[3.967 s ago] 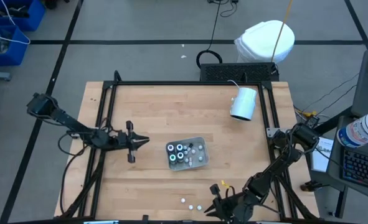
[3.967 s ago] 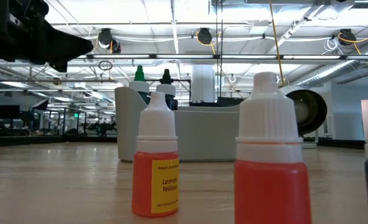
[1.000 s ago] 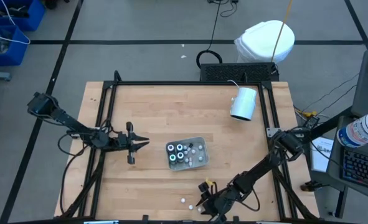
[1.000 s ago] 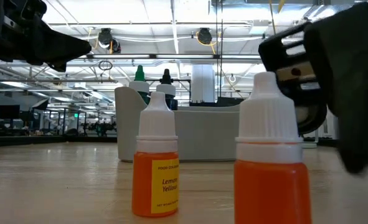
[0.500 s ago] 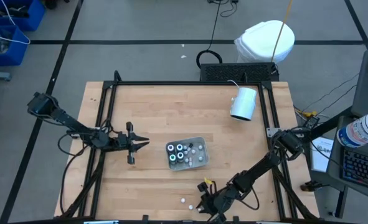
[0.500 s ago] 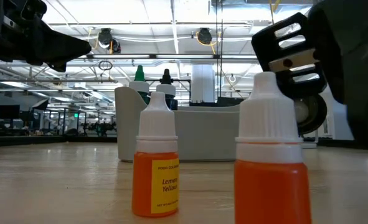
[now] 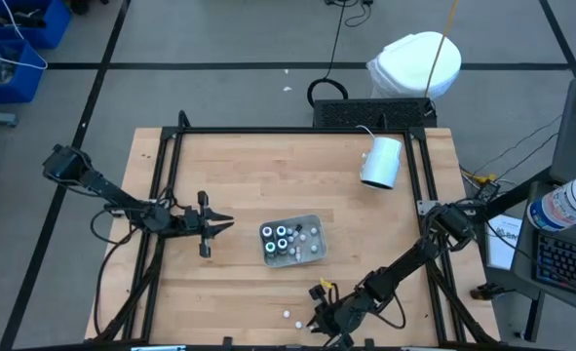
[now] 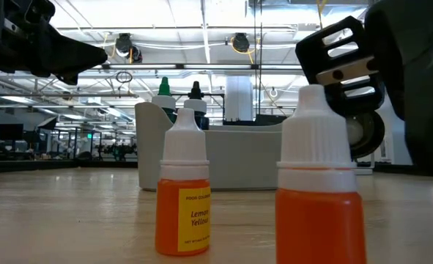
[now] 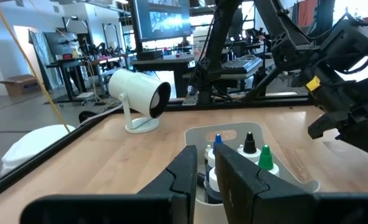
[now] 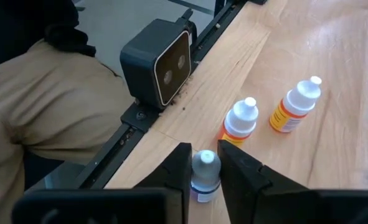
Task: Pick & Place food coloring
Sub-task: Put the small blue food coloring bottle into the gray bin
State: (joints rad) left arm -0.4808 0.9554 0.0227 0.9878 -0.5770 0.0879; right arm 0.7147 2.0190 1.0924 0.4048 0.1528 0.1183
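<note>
down at the near edge of the table (image 7: 239,175), the right gripper (image 10: 201,167) is seen lowered over a small bottle with a pale grey cap (image 10: 204,176); its two dark fingers (image 10: 179,163) are closed against the sides of that cap, so the bottle is gripped while it is seen standing on the wood. two more food coloring bottles are found just beside it: one with orange liquid (image 10: 239,122) and one with a yellow label (image 10: 294,104), both upright with white caps and a little apart from each other. in the low view these same two are shown close up, the lemon yellow one (image 8: 184,195) and the orange one (image 8: 318,187). a grey tray (image 7: 313,252) near the table's middle is filled with further bottles, among them green, blue and black tips (image 9: 249,143). the left gripper (image 7: 225,223) is held above the table to the tray's left, its fingers narrowed with nothing between them. a white cylindrical lamp (image 7: 381,161) is stood near the far right.
</note>
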